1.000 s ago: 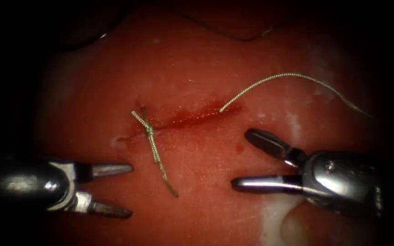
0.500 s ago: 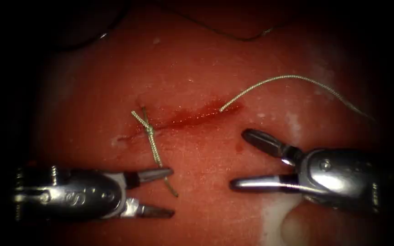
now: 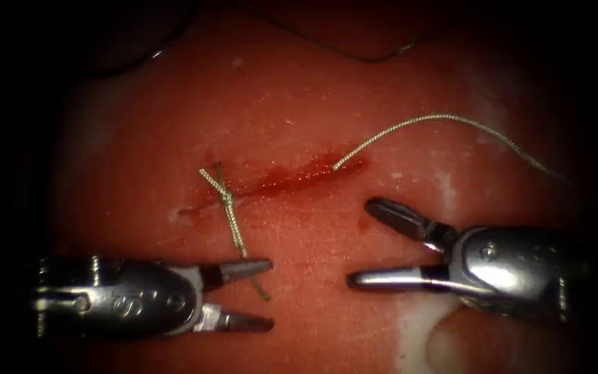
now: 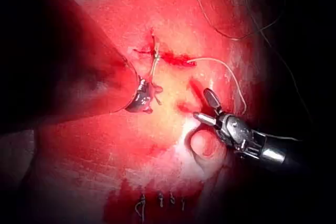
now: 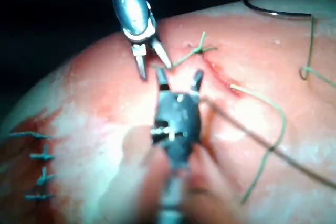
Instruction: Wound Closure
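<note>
The tissue has a short red cut. A knot sits at the cut's left end, and its tail runs down toward me. My left tool stands open at the tail's end, with its upper jaw across the tail and nothing gripped. To the right of the cut my right tool is open wide and empty. A pale thread leaves the cut's right end and arcs away to the right. A thin dark curve, perhaps the needle, lies free at the far edge.
White fat shows beneath the right tool. A row of older stitches lies well away from the cut. The right tool and the left tool face each other across a gap.
The left tool has moved right and turned, bringing its open jaws up to the knot's tail. The right tool has crept slightly left. Knot and thread lie as before.
</note>
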{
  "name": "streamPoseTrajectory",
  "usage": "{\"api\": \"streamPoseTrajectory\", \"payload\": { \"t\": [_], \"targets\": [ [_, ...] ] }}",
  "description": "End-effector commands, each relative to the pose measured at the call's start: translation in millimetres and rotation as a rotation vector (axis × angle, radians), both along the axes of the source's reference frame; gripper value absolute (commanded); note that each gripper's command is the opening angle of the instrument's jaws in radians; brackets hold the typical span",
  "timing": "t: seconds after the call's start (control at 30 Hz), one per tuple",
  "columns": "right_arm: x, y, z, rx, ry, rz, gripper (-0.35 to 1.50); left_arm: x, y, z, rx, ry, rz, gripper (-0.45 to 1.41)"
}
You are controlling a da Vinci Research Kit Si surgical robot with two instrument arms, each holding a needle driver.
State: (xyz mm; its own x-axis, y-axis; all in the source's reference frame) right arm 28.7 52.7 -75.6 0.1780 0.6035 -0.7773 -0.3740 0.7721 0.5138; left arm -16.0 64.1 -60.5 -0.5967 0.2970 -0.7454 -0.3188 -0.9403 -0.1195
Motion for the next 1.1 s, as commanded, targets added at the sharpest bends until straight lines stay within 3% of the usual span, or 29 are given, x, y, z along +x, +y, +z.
{"api": "streamPoseTrajectory", "payload": {
  "t": [0.03,0.17,0.57,0.63,0.7,0.87,1.0,1.1],
  "targets": [
    [0.6,-0.3,0.4,0.000,0.002,-0.001,1.28,-0.5,-0.3,0.5,-0.011,-0.001,0.010,0.36],
    [0.6,-0.3,0.4,-0.001,0.001,0.001,1.28,-0.5,-0.1,0.4,-0.029,-0.031,0.000,0.19],
    [0.6,-0.3,0.4,-0.001,0.001,0.001,1.28,-1.1,0.3,-1.0,-0.044,-0.063,-0.011,0.23],
    [0.6,-0.3,0.4,-0.001,0.000,0.001,1.28,-1.1,0.2,-1.2,-0.053,-0.071,0.007,0.07],
    [0.6,-0.3,0.4,-0.001,0.000,0.001,1.28,-1.2,0.0,-1.0,-0.063,-0.077,0.029,-0.35],
    [0.6,-0.4,0.4,-0.002,-0.001,0.003,1.28,-0.5,0.2,0.2,-0.065,-0.096,0.048,-0.35],
    [0.8,-0.3,0.4,-0.002,-0.002,0.005,1.28,0.3,1.1,-1.3,-0.011,-0.150,-0.010,-0.35],
    [1.0,-0.2,0.5,-0.001,-0.001,0.004,1.16,1.0,1.6,-2.2,0.004,-0.164,-0.014,-0.35]
  ]
}}
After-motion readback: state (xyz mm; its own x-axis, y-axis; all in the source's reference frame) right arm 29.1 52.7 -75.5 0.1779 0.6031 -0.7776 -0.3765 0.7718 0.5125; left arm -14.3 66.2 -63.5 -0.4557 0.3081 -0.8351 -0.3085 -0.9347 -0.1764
